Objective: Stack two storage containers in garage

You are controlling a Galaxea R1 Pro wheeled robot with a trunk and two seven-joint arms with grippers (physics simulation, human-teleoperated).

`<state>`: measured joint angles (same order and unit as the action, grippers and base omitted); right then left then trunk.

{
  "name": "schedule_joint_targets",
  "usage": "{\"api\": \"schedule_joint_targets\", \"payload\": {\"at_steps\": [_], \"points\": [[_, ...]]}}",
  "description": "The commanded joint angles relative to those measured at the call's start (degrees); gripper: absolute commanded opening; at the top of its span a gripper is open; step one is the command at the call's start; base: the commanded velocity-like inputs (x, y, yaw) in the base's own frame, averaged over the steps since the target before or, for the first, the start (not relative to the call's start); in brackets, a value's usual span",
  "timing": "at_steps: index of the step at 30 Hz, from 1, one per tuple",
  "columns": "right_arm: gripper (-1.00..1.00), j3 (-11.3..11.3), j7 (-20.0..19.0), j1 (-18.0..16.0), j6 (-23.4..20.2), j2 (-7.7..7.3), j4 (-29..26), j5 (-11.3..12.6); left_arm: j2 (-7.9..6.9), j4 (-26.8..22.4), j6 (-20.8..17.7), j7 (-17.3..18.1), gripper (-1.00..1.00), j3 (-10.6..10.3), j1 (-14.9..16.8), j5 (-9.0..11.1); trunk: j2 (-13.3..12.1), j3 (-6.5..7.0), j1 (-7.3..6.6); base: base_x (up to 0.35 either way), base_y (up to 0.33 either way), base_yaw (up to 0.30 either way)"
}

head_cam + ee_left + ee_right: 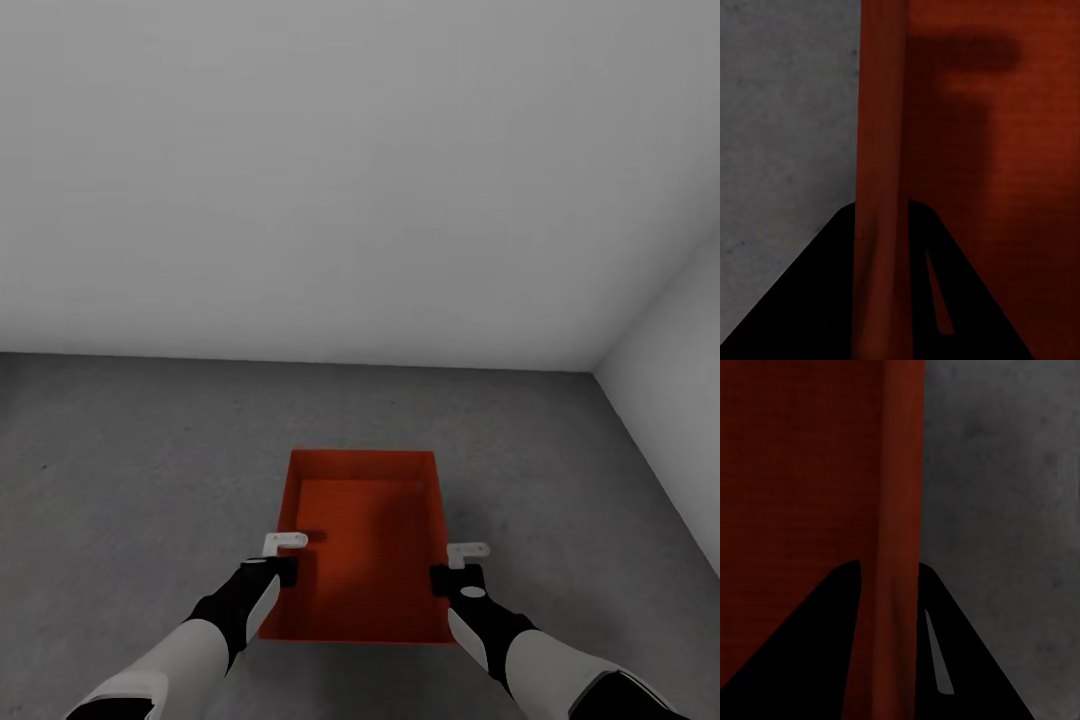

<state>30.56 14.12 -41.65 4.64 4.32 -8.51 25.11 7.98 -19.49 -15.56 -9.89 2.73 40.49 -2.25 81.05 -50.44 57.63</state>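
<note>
I have one orange-red storage container (365, 545) held between both arms over the dark grey concrete floor (130, 470) of the garage, ahead of me and toward the corner where the pale back wall (330, 170) meets the side wall (680, 400) on my right. My left hand (283, 558) is pinching the container's left long wall; in the left wrist view that thin wall (879, 187) runs straight up between the two dark fingers (817, 300), one outside and one inside the bin. My right hand (453, 565) grips the right long wall (898, 540) the same way, fingers (802, 645) straddling it. I think the container is lifted off the floor, but from the head camera I can't be sure whether its bottom touches.
</note>
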Motion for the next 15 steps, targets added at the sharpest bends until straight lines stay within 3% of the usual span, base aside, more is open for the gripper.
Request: {"api": "schedule_joint_targets", "payload": {"at_steps": [1, 15], "points": [[-1.0, 0.4, 0.1, 0.0, 0.5, -0.04, 0.4, 1.1, 0.03, -3.5, -0.5, -0.3, -1.0, 1.6, 0.0, -1.9, 0.4, -0.22, 0.22, 0.0, 0.0, 0.0], [-1.0, 0.4, 0.1, 0.0, 0.5, -0.06, 0.4, 1.1, 0.05, -3.5, -0.4, -0.3, -1.0, 1.6, 0.0, -1.8, 6.1, -2.74, 3.3, 0.0, 0.0, 0.0]]}}
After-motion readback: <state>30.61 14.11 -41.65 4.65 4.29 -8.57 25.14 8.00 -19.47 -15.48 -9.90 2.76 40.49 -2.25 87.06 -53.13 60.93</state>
